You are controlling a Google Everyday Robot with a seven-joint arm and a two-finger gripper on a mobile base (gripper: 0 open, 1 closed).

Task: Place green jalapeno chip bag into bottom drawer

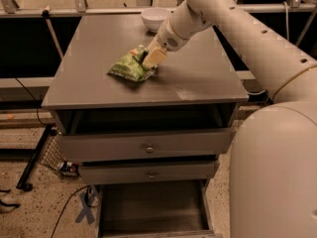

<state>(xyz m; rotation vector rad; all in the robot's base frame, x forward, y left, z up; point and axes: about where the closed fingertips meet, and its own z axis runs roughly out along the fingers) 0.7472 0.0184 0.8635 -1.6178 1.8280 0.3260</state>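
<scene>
The green jalapeno chip bag [128,66] lies crinkled on the grey cabinet top [99,83], left of centre. My gripper [150,59] comes in from the upper right on the white arm and rests at the bag's right end, touching it. The bottom drawer [153,209] stands pulled out at the foot of the cabinet, its dark floor showing between grey side walls.
A white bowl [155,18] stands at the back of the cabinet top, just behind the arm. Two grey drawer fronts with round knobs [148,148] sit above the bottom drawer. A black wire rack [54,155] and cables lie on the floor at left.
</scene>
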